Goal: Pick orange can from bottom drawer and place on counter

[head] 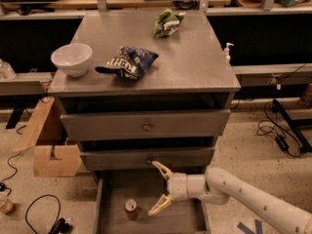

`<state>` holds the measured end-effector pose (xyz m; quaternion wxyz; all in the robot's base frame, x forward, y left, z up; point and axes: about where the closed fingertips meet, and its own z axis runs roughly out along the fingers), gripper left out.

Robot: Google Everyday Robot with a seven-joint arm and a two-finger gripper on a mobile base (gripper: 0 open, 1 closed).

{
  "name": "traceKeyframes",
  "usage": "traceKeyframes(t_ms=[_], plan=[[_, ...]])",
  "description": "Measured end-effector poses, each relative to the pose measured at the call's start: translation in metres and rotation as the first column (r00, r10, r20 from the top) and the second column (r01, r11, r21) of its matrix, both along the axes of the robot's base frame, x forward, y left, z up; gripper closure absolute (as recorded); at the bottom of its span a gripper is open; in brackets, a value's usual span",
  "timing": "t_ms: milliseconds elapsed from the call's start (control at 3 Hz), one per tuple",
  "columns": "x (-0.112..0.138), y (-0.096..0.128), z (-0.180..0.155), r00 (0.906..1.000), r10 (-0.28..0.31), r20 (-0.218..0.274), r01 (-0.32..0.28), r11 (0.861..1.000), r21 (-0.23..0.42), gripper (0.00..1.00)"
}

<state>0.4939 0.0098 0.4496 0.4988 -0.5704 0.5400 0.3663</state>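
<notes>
**Gripper (152, 188) spread beside the orange can (130, 208)**

The worktop (195, 67) carries a white bowl (71, 59) at 9 o'clock, a blue chip bag (127, 62) near centre and a green bag (165, 22) at 12 — its right half lies free. The bottom drawer (183, 219) is pulled out, and the orange can stands near its left wall. The gripper hangs over the drawer floor, jaws released and wide — the can is at their 8 o'clock, just apart.

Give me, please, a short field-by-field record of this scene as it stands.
hand: open, over the bottom drawer, right of the can, apart from it
orange can: upright on the drawer floor, left of middle
bottom drawer: open
counter: holds white bowl, blue snack bag, green bag
</notes>
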Motion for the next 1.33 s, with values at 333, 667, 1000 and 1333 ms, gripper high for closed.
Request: traceKeyframes(t_ms=[333,667,1000,1333], plan=[[-0.005,0.020,-0.080,0.9994,0.003,-0.035,-0.002,0.999,0.037,0.00],[-0.018,0.031,-0.153,0.9953,0.002,-0.097,0.003,0.999,0.054,0.00],[-0.023,0.042,-0.203,0.9903,-0.017,-0.138,0.027,0.997,0.078,0.00],[-0.022,0.050,-0.207,0.9905,-0.011,-0.137,0.021,0.997,0.071,0.00]])
